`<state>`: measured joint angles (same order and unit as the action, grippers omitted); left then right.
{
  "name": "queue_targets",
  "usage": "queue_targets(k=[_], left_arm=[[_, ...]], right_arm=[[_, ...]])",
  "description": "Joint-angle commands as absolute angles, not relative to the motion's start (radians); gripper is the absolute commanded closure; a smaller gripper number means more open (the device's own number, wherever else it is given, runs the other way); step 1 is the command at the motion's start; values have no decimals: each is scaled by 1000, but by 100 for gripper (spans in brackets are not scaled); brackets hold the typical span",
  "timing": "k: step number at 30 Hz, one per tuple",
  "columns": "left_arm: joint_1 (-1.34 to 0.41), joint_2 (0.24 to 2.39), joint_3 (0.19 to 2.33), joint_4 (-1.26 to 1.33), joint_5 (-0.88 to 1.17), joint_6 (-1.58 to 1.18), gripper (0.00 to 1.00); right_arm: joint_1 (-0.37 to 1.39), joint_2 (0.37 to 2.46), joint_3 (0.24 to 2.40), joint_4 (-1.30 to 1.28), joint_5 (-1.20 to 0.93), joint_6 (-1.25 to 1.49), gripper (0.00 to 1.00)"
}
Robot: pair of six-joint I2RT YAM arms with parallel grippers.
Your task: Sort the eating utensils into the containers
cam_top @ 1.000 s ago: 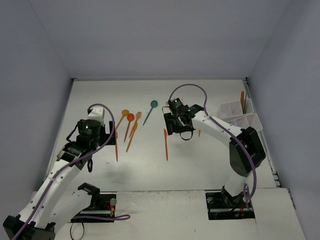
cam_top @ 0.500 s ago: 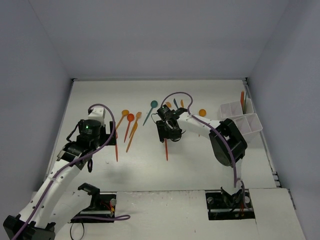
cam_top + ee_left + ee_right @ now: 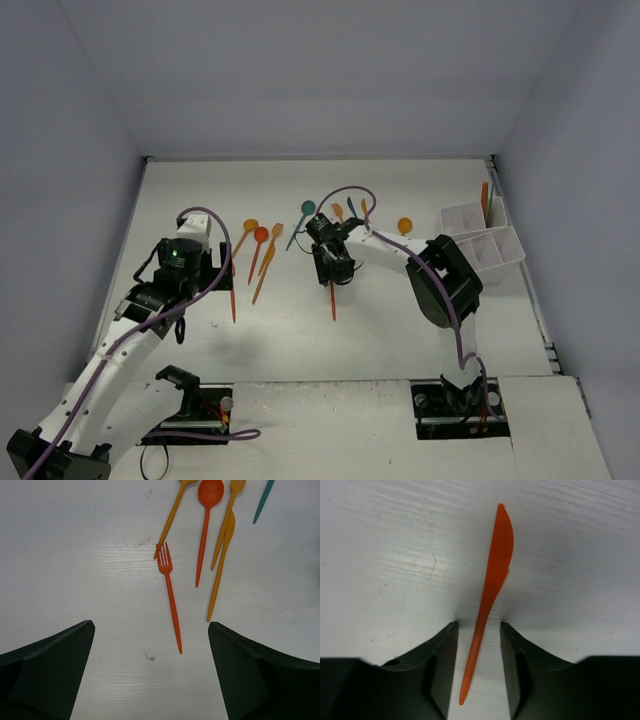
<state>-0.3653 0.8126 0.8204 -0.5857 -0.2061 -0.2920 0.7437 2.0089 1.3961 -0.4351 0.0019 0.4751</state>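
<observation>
An orange knife (image 3: 495, 575) lies flat on the white table, its handle running between the fingers of my right gripper (image 3: 477, 630). The jaws stand narrowly open, with a thin gap on each side of the handle. From above, that gripper (image 3: 332, 268) sits over the upper end of the knife (image 3: 332, 298). My left gripper (image 3: 151, 626) is wide open and empty above an orange fork (image 3: 170, 595). The white containers (image 3: 480, 235) stand at the right, with an orange and a teal utensil (image 3: 486, 200) upright in the far compartment.
Left of centre lie an orange spoon (image 3: 207, 510), a yellow-orange knife (image 3: 220, 570) and fork (image 3: 227, 520). A teal spoon (image 3: 302, 220), several more utensils (image 3: 352, 208) and an orange spoon (image 3: 404, 225) lie behind the right gripper. Walls close in three sides.
The right arm moved a little to the left and came down over the orange knife. Its jaws have narrowed around the handle. The left arm has not moved.
</observation>
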Motion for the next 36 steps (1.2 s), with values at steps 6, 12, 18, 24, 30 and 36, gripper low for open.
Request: queue_targets(k=[6, 12, 18, 24, 30, 36], left_arm=[[-360, 828, 824, -538, -198, -293, 3], [-360, 829, 824, -538, -197, -293, 3], [-360, 821, 824, -538, -199, -291, 3], [-359, 805, 823, -537, -199, -291, 3], [-359, 798, 824, -537, -198, -292, 3], [-360, 774, 822, -537, -195, -291, 3]], right_arm=[[773, 2038, 1416, -468, 43, 505, 100], [763, 1980, 1465, -465, 98, 484, 100], [716, 1780, 1532, -451, 255, 411, 100], [518, 1545, 1461, -373, 355, 279, 100], [309, 1328, 1361, -257, 387, 118, 100], [76, 1160, 1181, 21, 372, 6, 100]])
